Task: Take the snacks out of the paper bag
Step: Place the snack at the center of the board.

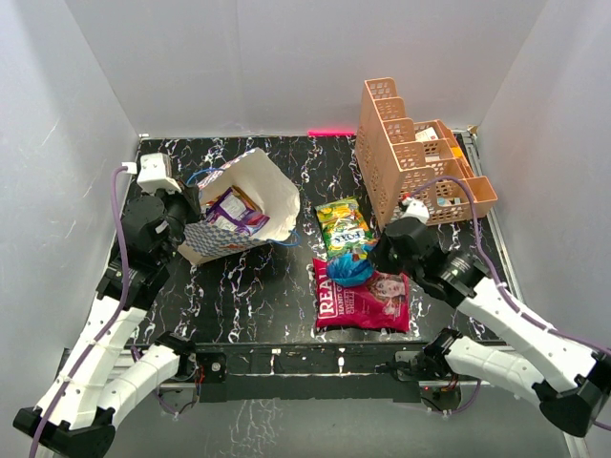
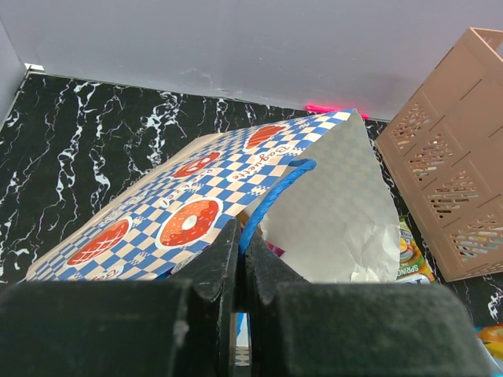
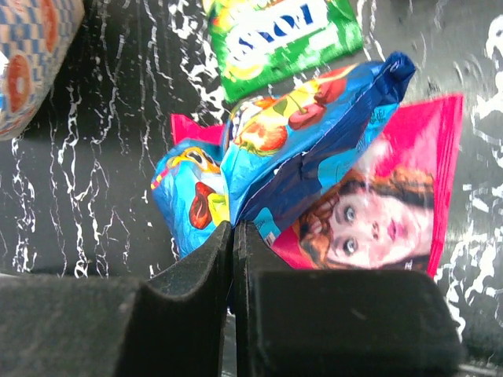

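Note:
The paper bag (image 1: 250, 181) leans over at the left, its white inside (image 2: 338, 212) open toward the middle, with a purple packet (image 1: 232, 212) inside. My left gripper (image 1: 188, 208) is shut on the bag's blue cord handle (image 2: 273, 196); in the left wrist view the gripper (image 2: 240, 236) pinches the cord. On the table lie a yellow-green packet (image 1: 344, 226) and the large red bag (image 1: 377, 298). My right gripper (image 1: 370, 258) is shut on the edge of a blue packet (image 1: 349, 269) above the red bag. The right wrist view shows that gripper (image 3: 233, 229), the blue packet (image 3: 314, 149), the red bag (image 3: 385, 212) and the yellow-green packet (image 3: 283, 35).
The orange lattice rack (image 1: 412, 157) stands at the back right, close behind my right arm; it also shows in the left wrist view (image 2: 452, 165). A pink strip (image 1: 329, 132) lies at the back wall.

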`<state>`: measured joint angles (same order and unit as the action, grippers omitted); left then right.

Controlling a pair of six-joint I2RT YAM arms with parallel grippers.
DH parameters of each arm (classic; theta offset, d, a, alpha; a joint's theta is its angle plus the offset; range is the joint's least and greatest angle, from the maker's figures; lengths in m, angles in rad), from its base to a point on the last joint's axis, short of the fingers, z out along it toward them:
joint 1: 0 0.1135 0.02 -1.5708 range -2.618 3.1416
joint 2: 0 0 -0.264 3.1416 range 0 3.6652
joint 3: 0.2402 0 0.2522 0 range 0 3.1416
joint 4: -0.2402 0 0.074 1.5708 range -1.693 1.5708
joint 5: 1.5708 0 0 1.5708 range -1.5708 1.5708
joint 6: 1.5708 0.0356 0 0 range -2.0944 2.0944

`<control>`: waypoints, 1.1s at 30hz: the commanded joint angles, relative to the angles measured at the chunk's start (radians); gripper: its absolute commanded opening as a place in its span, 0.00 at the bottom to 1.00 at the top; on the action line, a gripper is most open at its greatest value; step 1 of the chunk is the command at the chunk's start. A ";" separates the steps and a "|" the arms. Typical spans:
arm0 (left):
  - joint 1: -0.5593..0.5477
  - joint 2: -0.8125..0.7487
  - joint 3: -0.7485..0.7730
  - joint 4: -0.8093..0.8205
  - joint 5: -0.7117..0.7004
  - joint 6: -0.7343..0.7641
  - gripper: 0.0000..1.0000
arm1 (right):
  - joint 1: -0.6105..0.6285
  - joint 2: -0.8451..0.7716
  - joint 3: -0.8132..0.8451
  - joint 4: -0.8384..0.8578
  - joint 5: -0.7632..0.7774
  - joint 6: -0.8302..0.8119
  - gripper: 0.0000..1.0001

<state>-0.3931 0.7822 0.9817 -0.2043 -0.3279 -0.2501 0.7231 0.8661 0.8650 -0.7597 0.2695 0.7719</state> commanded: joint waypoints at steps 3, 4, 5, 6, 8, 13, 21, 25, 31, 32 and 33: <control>-0.003 -0.004 0.009 0.031 0.031 0.008 0.00 | -0.005 -0.160 -0.145 0.013 -0.049 0.208 0.08; -0.003 -0.005 0.009 0.032 0.031 0.006 0.00 | -0.005 -0.176 -0.178 0.021 -0.071 0.229 0.07; -0.003 -0.005 0.009 0.032 0.031 0.005 0.00 | -0.005 -0.191 -0.210 0.032 -0.100 0.252 0.08; -0.003 -0.005 0.011 0.032 0.033 0.003 0.00 | -0.005 -0.205 -0.250 0.042 -0.125 0.282 0.08; -0.003 -0.004 0.013 0.031 0.039 -0.002 0.00 | -0.005 -0.243 -0.340 0.066 -0.167 0.338 0.08; -0.003 -0.010 0.021 0.042 0.077 0.015 0.00 | -0.005 -0.343 -0.467 0.084 -0.186 0.435 0.08; -0.003 -0.054 -0.030 0.182 0.216 0.139 0.00 | -0.005 -0.394 -0.356 -0.008 -0.074 0.403 0.32; -0.003 -0.090 -0.059 0.243 0.347 0.171 0.00 | -0.003 -0.375 -0.231 -0.027 -0.021 0.335 0.61; -0.003 -0.202 -0.165 0.266 0.536 0.130 0.00 | -0.005 -0.251 -0.096 0.122 -0.067 -0.018 0.84; -0.003 -0.228 -0.191 0.270 0.566 0.113 0.00 | -0.004 -0.221 -0.072 0.173 -0.108 -0.105 0.85; -0.003 -0.254 -0.216 0.277 0.590 0.093 0.00 | -0.005 -0.181 -0.041 0.207 -0.148 -0.180 0.85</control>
<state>-0.3931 0.6151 0.8295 0.0097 0.0948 -0.1162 0.7177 0.5846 0.7265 -0.7410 0.2047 0.9253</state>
